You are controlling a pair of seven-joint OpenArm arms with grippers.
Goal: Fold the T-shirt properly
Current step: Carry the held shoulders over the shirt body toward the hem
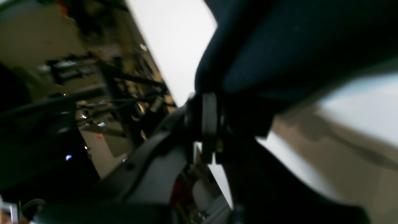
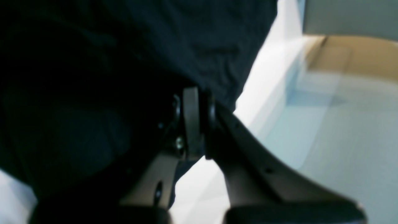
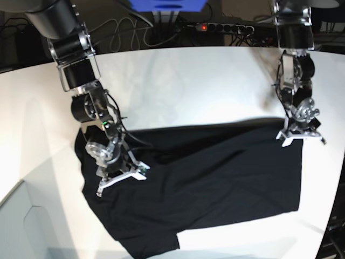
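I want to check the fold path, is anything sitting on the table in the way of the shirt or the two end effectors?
Nothing visible is. Both wrist views show the left end effector and right end effector closed on the T-shirt, and the white table around it shows no other object.

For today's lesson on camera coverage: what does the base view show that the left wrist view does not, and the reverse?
Only the base view shows the whole large black soft fabric T-shirt spread on the white table, both arms, and the right end effector on the cloth. Only the left wrist view shows the left end effector up close, its fingers pinched on a lifted fold, plus blurred room clutter behind. Both share the T-shirt, the table and the left end effector.
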